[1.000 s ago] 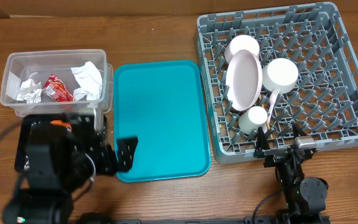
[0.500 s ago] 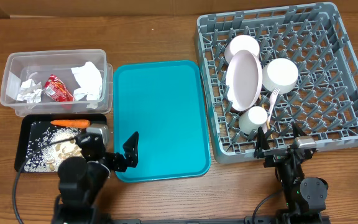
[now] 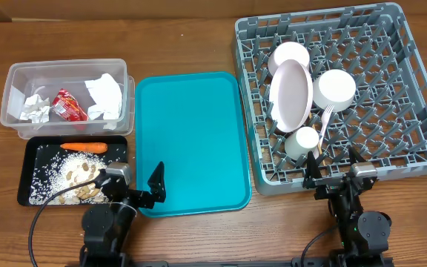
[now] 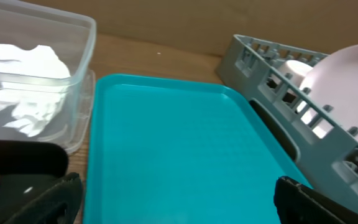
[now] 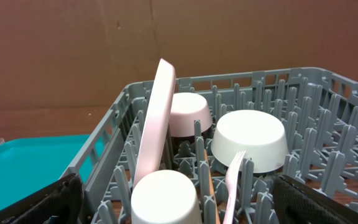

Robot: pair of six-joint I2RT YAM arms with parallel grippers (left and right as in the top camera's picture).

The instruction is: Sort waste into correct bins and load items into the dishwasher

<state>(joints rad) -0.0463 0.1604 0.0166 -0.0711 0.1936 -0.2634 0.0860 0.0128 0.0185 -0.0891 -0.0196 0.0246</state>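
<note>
1. The left tool (image 3: 136, 185) is spread wide and empty at the near edge of the counter (image 3: 199, 37), with one finger over the near-left corner of the teal tray (image 3: 191, 126).
2. The right tool (image 3: 334, 169) is also spread and empty, just in front of the near wall of the grey dish rack (image 3: 410, 89).
3. The clear tub (image 3: 13, 74) holds crumpled napkins (image 3: 104, 95) and a red wrapper (image 3: 69, 105).
4. The black tray (image 3: 25, 174), just in front of the tub, holds a carrot (image 3: 84, 147) and beige food bits (image 3: 80, 182).
5. In the rack, a plate (image 3: 291, 93) stands on edge among two bowls (image 3: 335, 87), a cup (image 3: 302, 141), a fork (image 3: 325, 122) and a wooden stick (image 5: 214, 186).
</note>
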